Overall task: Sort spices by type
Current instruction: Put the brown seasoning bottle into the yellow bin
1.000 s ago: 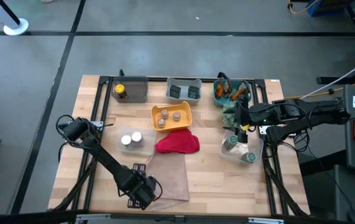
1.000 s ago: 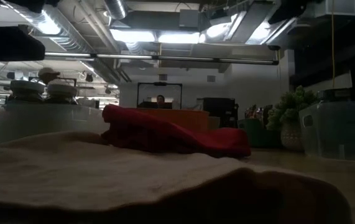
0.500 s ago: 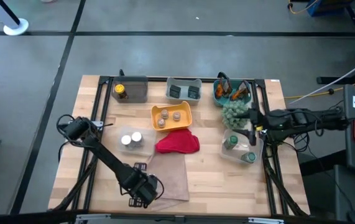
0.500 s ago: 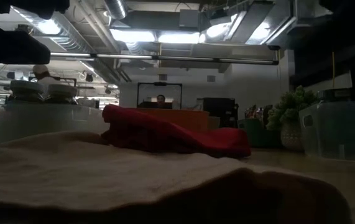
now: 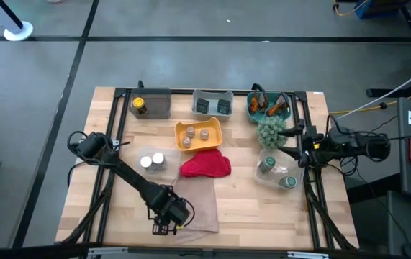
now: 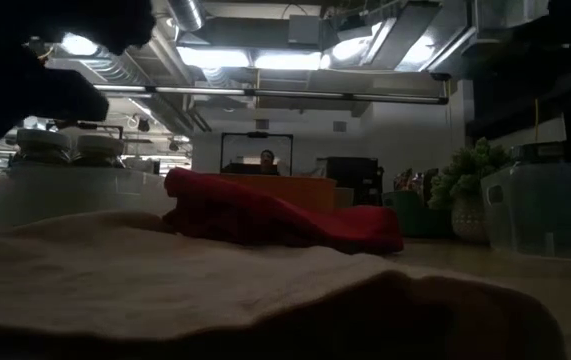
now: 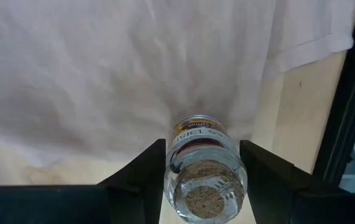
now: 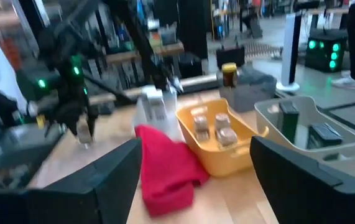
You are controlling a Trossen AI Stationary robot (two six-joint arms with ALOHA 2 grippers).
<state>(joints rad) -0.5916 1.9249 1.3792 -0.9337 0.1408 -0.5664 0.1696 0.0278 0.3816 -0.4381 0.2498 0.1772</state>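
Left hand sits low over the near part of the desk, above the tan cloth, and its two fingers are closed on a small clear jar with a cork top. In the left wrist view the jar lies between the fingers with its cork end toward the camera and a printed label on its side, the pale cloth spread out beyond it. Right hand is at the right edge of the desk, beside the fuzzy green plant and the clear tub; its fingers stand wide apart with nothing between them.

Largest of the loose things is the tan cloth, with the red cloth bunched at its far edge. Behind that is the yellow tray holding three tan-topped pots. Along the far edge stand a grey bin with a yellow-capped brown bottle, a grey tray with dark tins, and a teal bowl with orange sachets. The clear tub on the right holds green-lidded jars. Two silver-capped jars stand left of the red cloth. A person shows far off in the room in the low view.
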